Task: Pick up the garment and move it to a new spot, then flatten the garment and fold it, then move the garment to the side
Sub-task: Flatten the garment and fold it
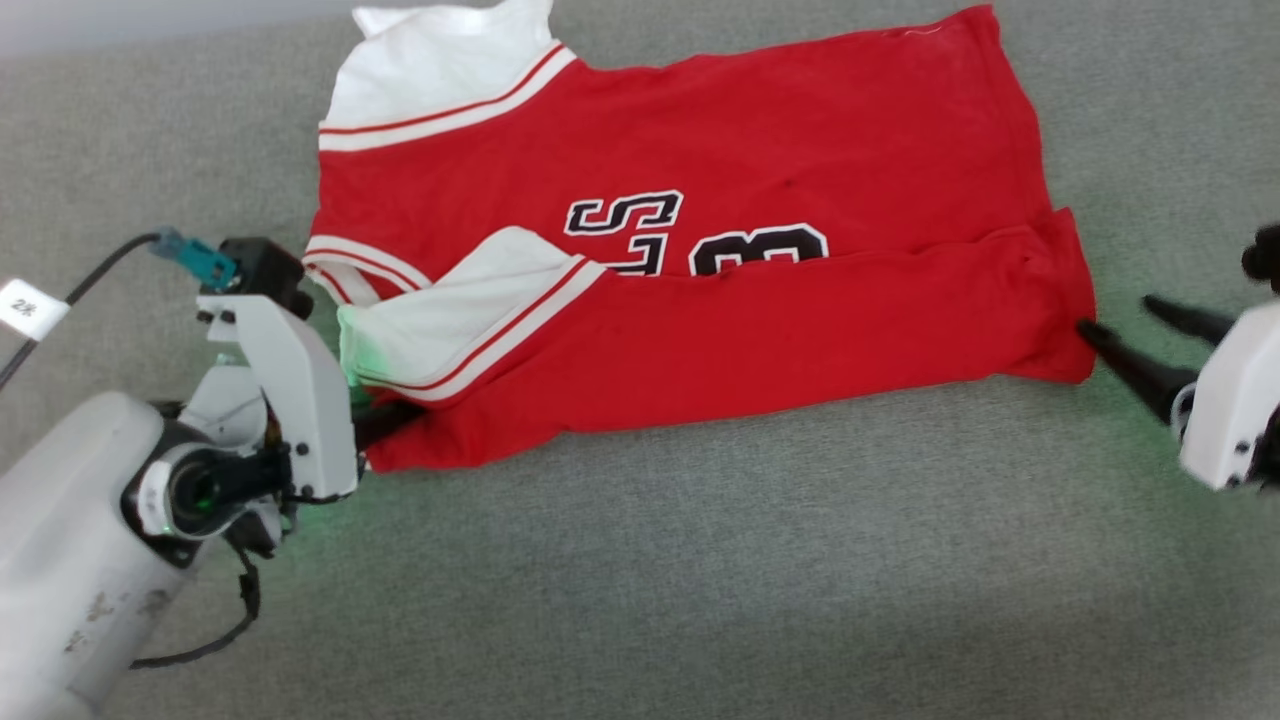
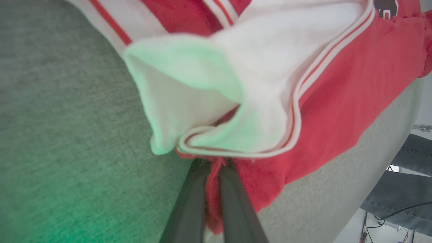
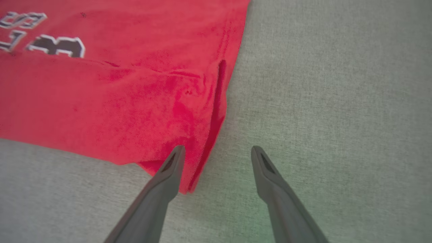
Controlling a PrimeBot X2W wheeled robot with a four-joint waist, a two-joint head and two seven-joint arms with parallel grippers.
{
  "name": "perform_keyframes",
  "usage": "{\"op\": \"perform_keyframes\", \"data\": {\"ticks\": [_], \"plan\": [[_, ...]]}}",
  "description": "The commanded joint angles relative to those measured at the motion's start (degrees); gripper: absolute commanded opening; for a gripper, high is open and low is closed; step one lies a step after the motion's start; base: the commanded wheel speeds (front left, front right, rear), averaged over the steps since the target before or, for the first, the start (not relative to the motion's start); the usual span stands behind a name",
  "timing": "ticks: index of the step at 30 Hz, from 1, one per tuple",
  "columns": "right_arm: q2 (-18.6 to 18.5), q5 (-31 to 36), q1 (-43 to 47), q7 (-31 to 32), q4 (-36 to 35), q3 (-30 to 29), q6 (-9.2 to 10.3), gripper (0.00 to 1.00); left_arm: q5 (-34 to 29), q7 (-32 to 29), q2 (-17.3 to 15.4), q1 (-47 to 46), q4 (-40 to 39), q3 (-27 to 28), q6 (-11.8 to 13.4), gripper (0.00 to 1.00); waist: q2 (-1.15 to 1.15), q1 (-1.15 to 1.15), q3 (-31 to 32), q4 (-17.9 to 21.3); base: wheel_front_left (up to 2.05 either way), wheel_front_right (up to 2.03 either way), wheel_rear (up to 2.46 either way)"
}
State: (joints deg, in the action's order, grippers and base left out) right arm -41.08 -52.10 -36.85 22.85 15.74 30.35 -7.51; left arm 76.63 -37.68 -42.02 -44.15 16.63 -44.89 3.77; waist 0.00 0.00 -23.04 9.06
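The garment [image 1: 760,170], a red T-shirt with white sleeves and black print, lies on the grey cloth surface with its near long edge folded up over the print. My left gripper [image 1: 385,420] is shut on the garment's near-left corner, just under the folded white sleeve [image 1: 470,305]. In the left wrist view red fabric [image 2: 320,101] is pinched between the two closed fingers [image 2: 192,199]. My right gripper [image 1: 1115,320] stands open at the garment's near-right corner; in the right wrist view one finger [image 3: 168,172] lies over the red hem [image 3: 189,135], the other [image 3: 266,172] over bare surface.
Grey fabric surface [image 1: 700,560] spreads around the garment, with free room toward the front. A person's jeans-clad legs [image 2: 401,182] and cables [image 2: 398,211] show beyond the surface's edge in the left wrist view.
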Motion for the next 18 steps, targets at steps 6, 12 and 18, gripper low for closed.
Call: {"op": "perform_keyframes", "data": {"ticks": [6, 12, 18], "plan": [[3.54, 5.61, -4.78, 7.73, 7.73, 3.68, 0.05, 1.0, -2.0, 0.9, 4.22, 1.79, 1.1, -3.43, -0.25, 0.0, 0.0, 0.0, -1.56, -1.73, 0.0, 0.0, 0.0], [7.02, 3.07, -5.02, 8.79, 12.3, 5.81, 0.04, 0.09, -2.59, 2.23, 4.87, 1.82, 1.8, -3.4, -0.98, 0.0, 0.0, 0.0, -1.67, -3.19, 0.0, 0.0, 0.0], [5.57, -0.65, -3.94, 6.08, 11.58, 4.99, 0.01, 0.0, -1.48, 4.3, 5.17, 3.87, 1.82, -2.46, -1.97, 0.0, 0.0, 0.0, -0.01, -3.79, 0.0, 0.0, 0.0]]}}
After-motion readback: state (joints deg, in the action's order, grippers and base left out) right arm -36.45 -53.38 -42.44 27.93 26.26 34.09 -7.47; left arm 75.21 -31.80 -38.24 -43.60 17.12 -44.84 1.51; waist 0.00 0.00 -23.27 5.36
